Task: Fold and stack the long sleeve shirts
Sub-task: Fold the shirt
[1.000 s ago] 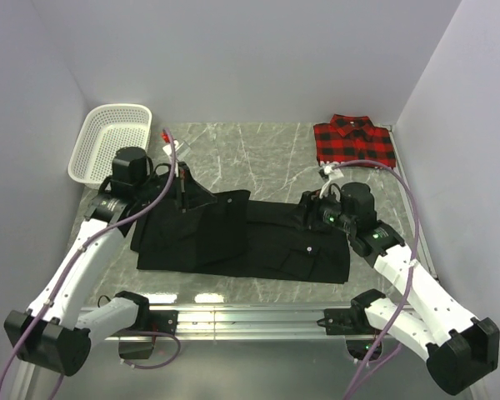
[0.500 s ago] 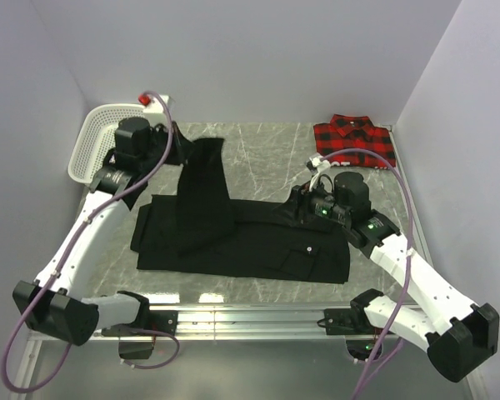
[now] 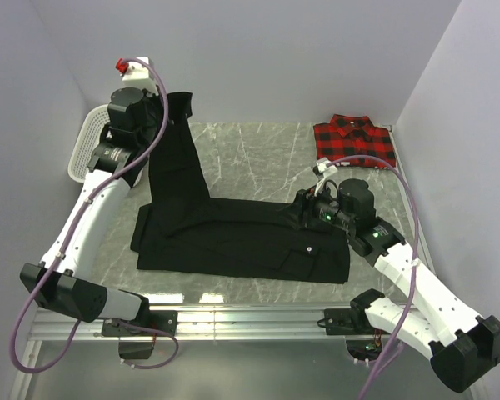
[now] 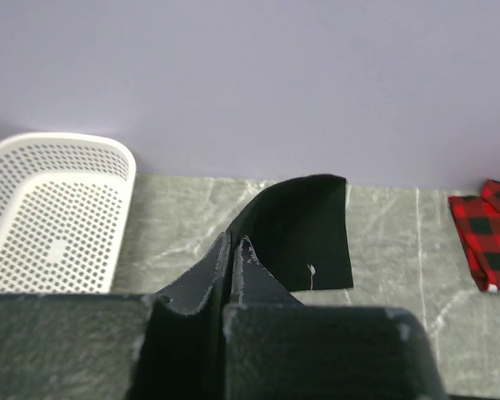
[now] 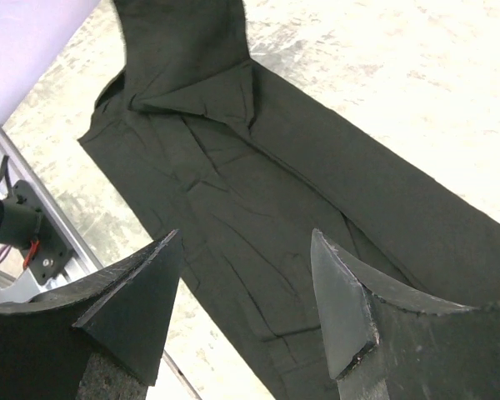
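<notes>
Sleeve fold in hand: the left gripper (image 4: pixel 233 250) is clamped on a sleeve (image 3: pixel 177 158) of the plain black button-up shirt (image 3: pixel 250 242), holding it high above the grey marble surface (image 3: pixel 258 158), where the body lies flat. The right gripper (image 5: pixel 245 237) hangs open over that body. Next, I judge, the sleeve should be laid across the body.

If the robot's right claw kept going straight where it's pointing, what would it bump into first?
Most likely the black shirt. The open right gripper points down at its spread-out cloth, with nothing seen between; how far off is unclear.
</notes>
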